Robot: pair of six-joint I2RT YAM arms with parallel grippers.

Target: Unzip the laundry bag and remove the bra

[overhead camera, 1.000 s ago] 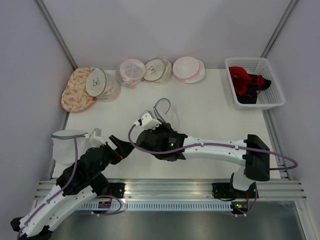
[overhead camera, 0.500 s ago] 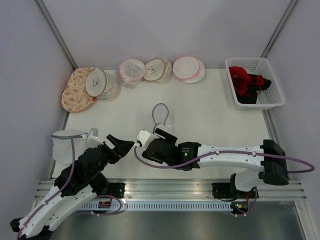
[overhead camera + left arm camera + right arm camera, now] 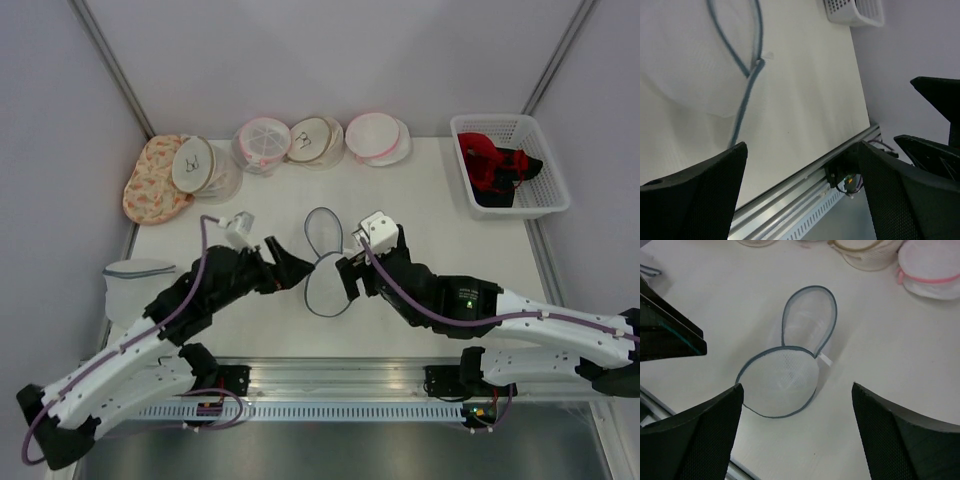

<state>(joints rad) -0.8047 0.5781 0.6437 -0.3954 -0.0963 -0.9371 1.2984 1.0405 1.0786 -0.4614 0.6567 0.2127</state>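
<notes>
White table [image 3: 430, 230] boxed in by pale grey walls. Across the near half, left arm [image 3: 150, 330] and right arm [image 3: 520, 310], the latter running off the right edge. At the far right corner, white basket [image 3: 553, 185] with red and black fabric [image 3: 495, 165], too bunched to name. Along the far edge, a row of round mesh bags [image 3: 318, 140], contents hard to make out. At mid-table, flat on the surface, the laundry bag [image 3: 325, 262]: white mesh, blue-grey rim, unzipped, lid flap folded back beside the base disc. Too sheer to tell whether anything remains inside; cropped at the top in the left wrist view. Just left of it, left gripper [image 3: 297, 266]; just right, right gripper [image 3: 345, 276]; both spread wide, gripping nothing. A second ago, right gripper shut at the bag, left arm back near the left edge; now let go and flanked. At the hinge, small white zipper tab [image 3: 825, 359].
</notes>
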